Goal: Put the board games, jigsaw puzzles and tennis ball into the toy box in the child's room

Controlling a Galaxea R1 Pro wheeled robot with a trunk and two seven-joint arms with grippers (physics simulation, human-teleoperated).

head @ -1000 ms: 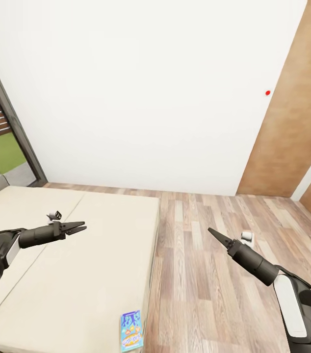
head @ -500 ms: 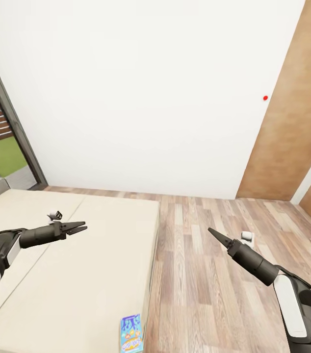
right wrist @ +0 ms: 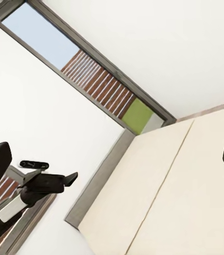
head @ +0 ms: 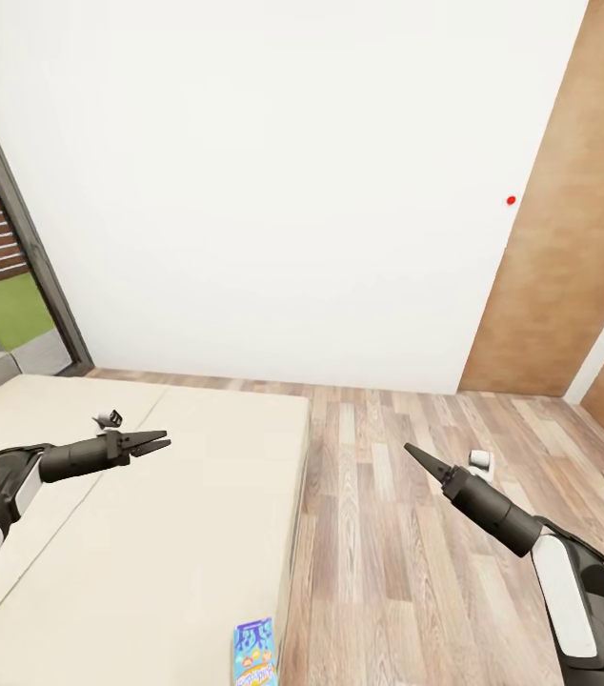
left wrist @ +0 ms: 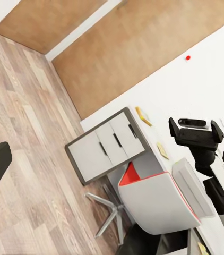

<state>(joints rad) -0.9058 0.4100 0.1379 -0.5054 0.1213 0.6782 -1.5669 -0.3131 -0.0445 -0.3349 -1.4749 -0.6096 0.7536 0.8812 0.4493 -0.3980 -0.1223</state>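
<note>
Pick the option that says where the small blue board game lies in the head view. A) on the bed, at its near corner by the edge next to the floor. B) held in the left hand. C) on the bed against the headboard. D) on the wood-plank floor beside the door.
A: the small blue board game lies flat on the beige bed at its near corner, right by the edge bordering the wood-plank floor, with neither hand touching it.

Beige bed point(right wrist: 170, 196), dark-framed window point(right wrist: 96, 74), white wall point(right wrist: 32, 106), left gripper point(right wrist: 69, 178) reaching in.
</note>
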